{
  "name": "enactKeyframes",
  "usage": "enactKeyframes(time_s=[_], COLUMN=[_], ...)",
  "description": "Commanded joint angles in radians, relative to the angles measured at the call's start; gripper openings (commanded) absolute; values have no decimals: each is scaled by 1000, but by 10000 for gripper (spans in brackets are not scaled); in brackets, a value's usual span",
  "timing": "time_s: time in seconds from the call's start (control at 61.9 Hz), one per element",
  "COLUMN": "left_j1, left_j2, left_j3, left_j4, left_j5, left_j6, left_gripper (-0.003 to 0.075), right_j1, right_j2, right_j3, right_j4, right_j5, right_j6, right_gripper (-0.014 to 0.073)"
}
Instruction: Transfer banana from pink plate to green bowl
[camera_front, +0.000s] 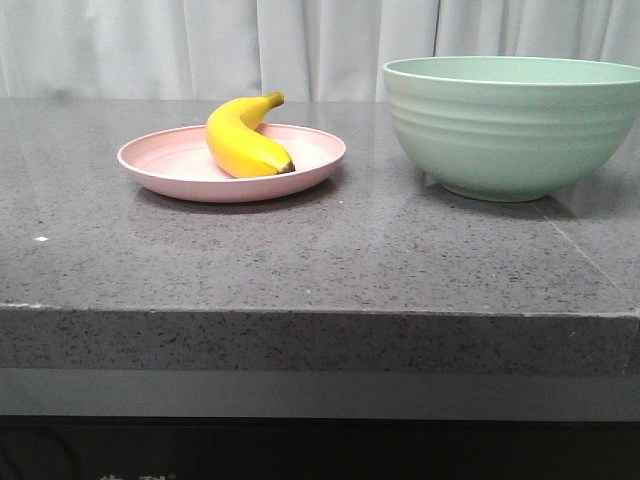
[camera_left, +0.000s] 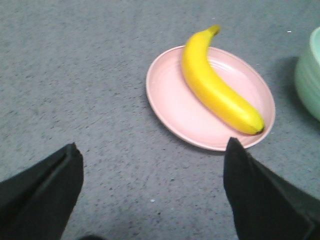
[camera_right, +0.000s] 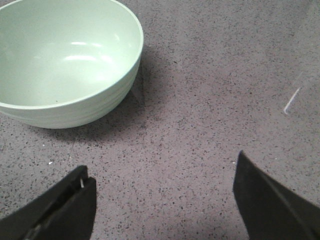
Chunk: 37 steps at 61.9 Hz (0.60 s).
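Banana: lies on the pink plate, dark tip toward the camera in the front view, stem raised past the far rim. Not touched by either hand.
Pink plate: rests flat on the grey speckled tabletop, apart from the green bowl.
Green bowl: upright on the tabletop. The right wrist view shows its inside, with nothing in it; the front view shows only its ridged outside.
Left hand: fingers spread wide, holding nothing, above bare tabletop. The plate and banana lie just ahead of it, nearer to one finger, whose tip overlaps the plate rim in the left wrist view; the finger is well above the plate, not touching it.
Right hand: fingers spread wide, holding nothing. The bowl lies ahead of it, off toward one finger, with bare tabletop between.
Front view: neither hand appears in it.
Left wrist view: only an edge of the bowl shows, beyond the plate.
Right wrist view: shows neither plate nor banana.
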Motion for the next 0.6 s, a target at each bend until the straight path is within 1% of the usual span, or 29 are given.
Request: enactKeyframes(time_s=[0.0,0.178,0.307,0.485,0.581], left_j1=[-66,-183,-250,-332,-389], left_j2=[15,124,238,428,521], left_j3=[-51,-136,-232,-417,-513], left_j4=[-36,-28,2,192,329], left_j5=[-89,-73,-24,88,153], left_j6=[14,14,-18,-224,-353], left_gripper=[545,545,545,545,545], right_j1=[-1,-1,-1,-1,-1], right_j2=[8,8,8,8,8], right_j3=[-26,-26,-26,-26,-26], right_j4=[9,10,10,11,11], right_j5=[-63,-63,-63,-63,-63], right_j6=[-11,-11,-11,-11,-11], right_gripper=[581,581,581,581,581])
